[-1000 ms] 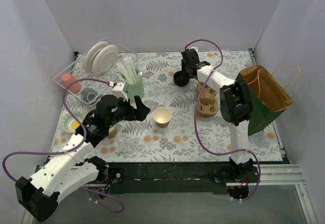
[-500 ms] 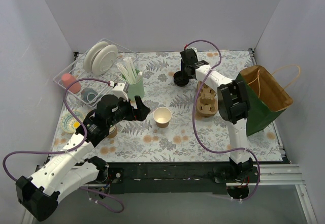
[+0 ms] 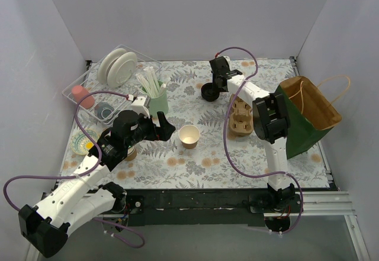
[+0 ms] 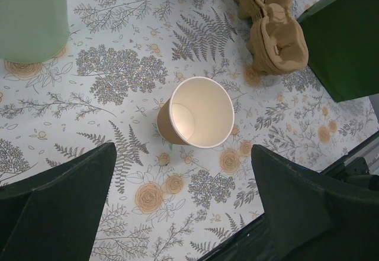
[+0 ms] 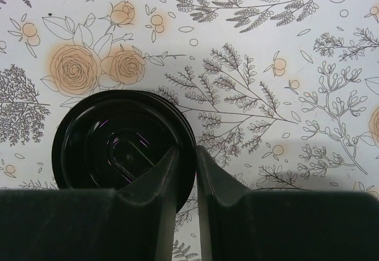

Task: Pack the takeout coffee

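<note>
The kraft-brown paper cup (image 3: pixel 189 136) stands upright and open on the floral mat, with no lid on it; it also shows in the left wrist view (image 4: pixel 198 116). My left gripper (image 3: pixel 164 127) is open and empty, just left of the cup, its jaws wide apart. The black round lid (image 3: pixel 208 93) is at the far middle of the mat. My right gripper (image 3: pixel 217 83) is closing on the lid's rim (image 5: pixel 118 148), one finger inside the rim and one outside (image 5: pixel 186 154).
A brown pulp cup carrier (image 3: pixel 241 116) lies right of the cup. An open paper bag (image 3: pixel 308 112) stands at the right edge. A mint-green cup of straws (image 3: pixel 155 98) is behind my left gripper. A white wire dish rack with plates (image 3: pixel 112 77) sits far left.
My right gripper has moved slightly down, closing on the lid. The left arm and the cup have not moved.
</note>
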Available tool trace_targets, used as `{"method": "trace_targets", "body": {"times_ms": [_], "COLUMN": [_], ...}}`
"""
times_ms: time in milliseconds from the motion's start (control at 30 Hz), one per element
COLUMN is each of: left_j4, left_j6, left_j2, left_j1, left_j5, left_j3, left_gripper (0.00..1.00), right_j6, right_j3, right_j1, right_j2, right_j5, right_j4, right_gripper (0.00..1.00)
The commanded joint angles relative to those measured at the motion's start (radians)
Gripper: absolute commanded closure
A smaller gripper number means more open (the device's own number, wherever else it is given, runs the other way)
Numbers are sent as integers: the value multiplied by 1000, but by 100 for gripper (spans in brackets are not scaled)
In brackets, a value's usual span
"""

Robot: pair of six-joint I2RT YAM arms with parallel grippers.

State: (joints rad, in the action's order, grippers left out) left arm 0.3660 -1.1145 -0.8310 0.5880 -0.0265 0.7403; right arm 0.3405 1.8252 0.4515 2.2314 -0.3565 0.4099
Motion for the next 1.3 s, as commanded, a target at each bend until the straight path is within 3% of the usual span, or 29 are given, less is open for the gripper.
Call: {"method": "trace_targets", "body": {"times_ms": [0, 100, 233, 567, 700, 1000, 1267], "left_j4": [-4, -6, -4, -2, -4, -2, -6], "left_j6": [15, 15, 15, 18, 18, 19, 19], "left_j2": [7, 4, -3, -2, -2, 1, 1], "left_j1": [-4, -4, -4, -4, -4, -4, -4], "left_j5": [-3, -6, -9, -13, -15, -16, -39], "left_j3": [-9, -9, -10, -9, -9, -9, -5], "left_gripper": [2, 2, 2, 2, 2, 2, 2], "right_j6": [2, 0, -9, -14, -28, -34, -60], "right_j3": [39, 39, 32, 19, 25, 29, 7], "right_j1": [-5, -5, -5, -5, -5, -5, -5], "right_j2": [-35, -42, -46, -88, -84, -85, -180], "right_j5": [-25, -30, -18, -4, 4, 13, 135], "right_j4": [-8, -11, -19, -39, -40, -33, -17], "right_gripper": [76, 72, 83, 74, 81, 85, 84]}}
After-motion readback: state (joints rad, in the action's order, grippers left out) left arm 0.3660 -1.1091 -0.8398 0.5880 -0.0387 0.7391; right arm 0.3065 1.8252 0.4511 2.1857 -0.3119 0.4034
